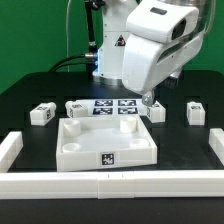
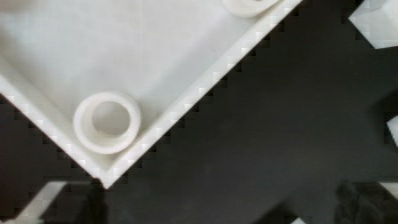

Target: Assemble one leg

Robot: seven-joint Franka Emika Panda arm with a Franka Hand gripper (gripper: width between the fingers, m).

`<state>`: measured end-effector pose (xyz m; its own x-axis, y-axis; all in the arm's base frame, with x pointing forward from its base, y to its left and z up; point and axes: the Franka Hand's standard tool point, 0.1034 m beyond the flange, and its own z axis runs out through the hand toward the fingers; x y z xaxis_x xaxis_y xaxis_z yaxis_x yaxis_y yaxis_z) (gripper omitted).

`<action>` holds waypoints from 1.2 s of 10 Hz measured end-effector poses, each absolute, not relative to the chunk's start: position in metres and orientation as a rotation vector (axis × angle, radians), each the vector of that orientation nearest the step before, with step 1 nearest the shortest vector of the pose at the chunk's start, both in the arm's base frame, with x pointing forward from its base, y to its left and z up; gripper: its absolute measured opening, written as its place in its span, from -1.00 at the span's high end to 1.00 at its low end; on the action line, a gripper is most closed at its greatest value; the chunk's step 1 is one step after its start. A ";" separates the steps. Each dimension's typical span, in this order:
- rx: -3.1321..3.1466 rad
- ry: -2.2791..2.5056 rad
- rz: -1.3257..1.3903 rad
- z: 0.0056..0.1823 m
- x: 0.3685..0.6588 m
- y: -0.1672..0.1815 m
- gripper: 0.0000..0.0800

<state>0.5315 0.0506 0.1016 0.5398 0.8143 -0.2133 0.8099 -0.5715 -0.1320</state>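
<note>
Altogether four legs [image 1: 40, 114], one tray [image 1: 68, 152], one end effector [image 1: 148, 101], fingers [image 2: 45, 202] wide apart, empty.

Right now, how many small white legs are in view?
4 legs: one far left in the exterior view, one left of centre, one right of centre, one far right.

Tray piece [image 1: 105, 142]: white plastic, smooth. A soft sheen is noted on its floor in the wrist view.
Ring socket [image 2: 107, 122]: moulded in the same white plastic, with rounded, smooth edges.
Leg [image 1: 41, 114]: white plastic, matt. A printed black-and-white tag is seen on one face.
Table [image 1: 25, 125]: black and matt, no glare recorded.
Marker board [image 1: 105, 107]: flat, white, matt, with tags printed in black.
Arm shell [image 1: 150, 50]: white and glossy, with bright highlights observed.
Border rail [image 1: 100, 185]: white and matt, taken for plastic.
Backdrop [image 1: 30, 40]: green and dull. Its material cannot be determined.
</note>
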 end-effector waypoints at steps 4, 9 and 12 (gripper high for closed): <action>-2.694 -1.546 0.319 0.110 0.532 0.035 -0.62; -2.556 -1.790 0.106 0.089 0.503 0.002 -0.62; -2.556 -1.790 0.106 0.089 0.503 0.002 -0.62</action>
<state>0.5032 0.0020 0.0889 0.3401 0.9393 -0.0444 0.9380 -0.3422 -0.0545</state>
